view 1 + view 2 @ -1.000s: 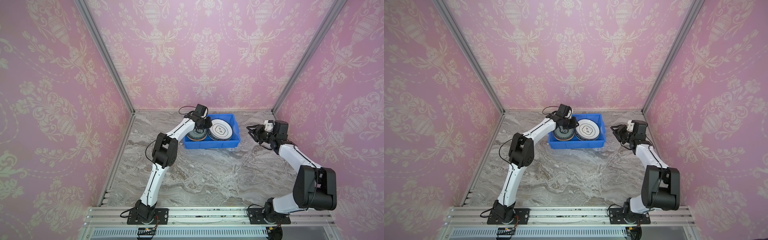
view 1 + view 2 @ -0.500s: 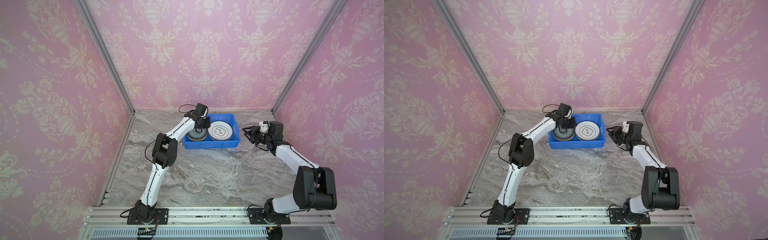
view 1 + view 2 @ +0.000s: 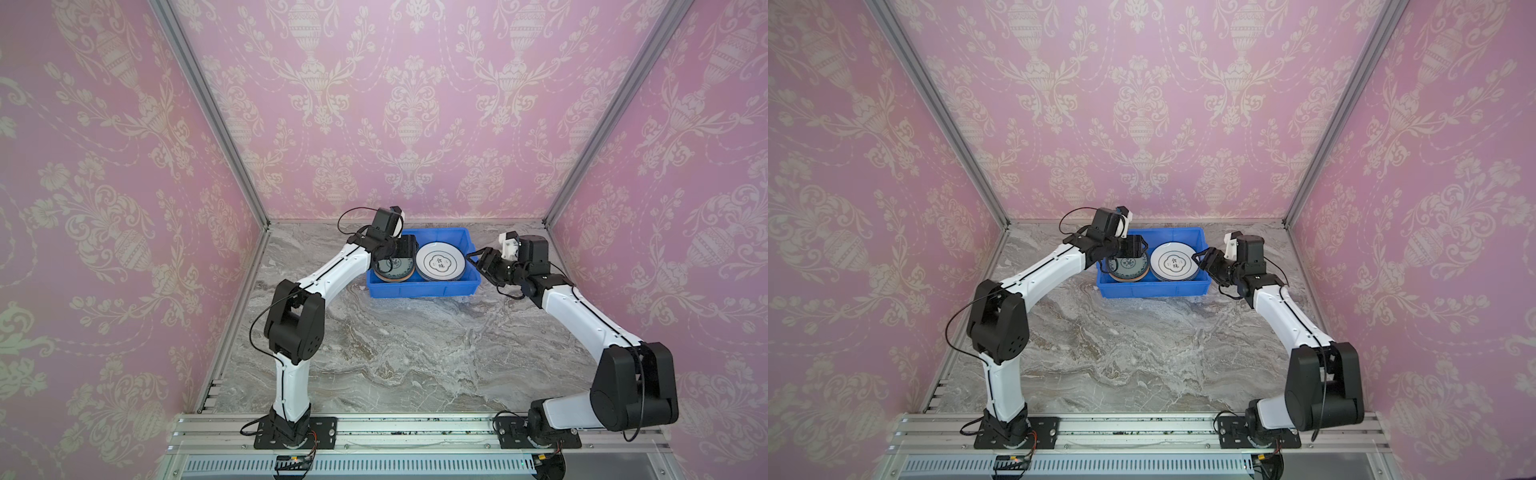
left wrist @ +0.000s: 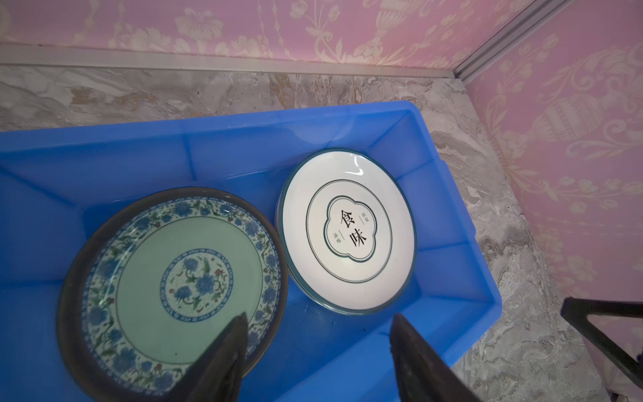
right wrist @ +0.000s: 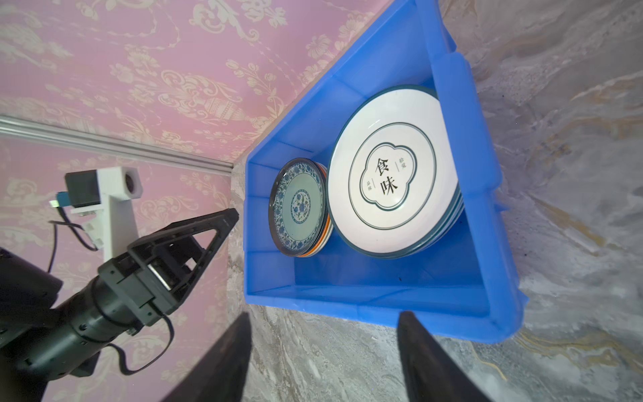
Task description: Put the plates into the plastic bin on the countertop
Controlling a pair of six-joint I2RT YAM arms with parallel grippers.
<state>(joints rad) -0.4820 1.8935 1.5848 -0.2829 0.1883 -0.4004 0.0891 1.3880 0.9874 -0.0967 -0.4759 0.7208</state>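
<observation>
High front views, close wrist views, share bin.

We are looking into a robot test booth dressed up like a home.
We see pink ornamental wallpaper on three flat wall panels joined by bare aluminium posts, a marble-patterned desk, and two robot arms bolted to a metal rail along its front edge.
</observation>
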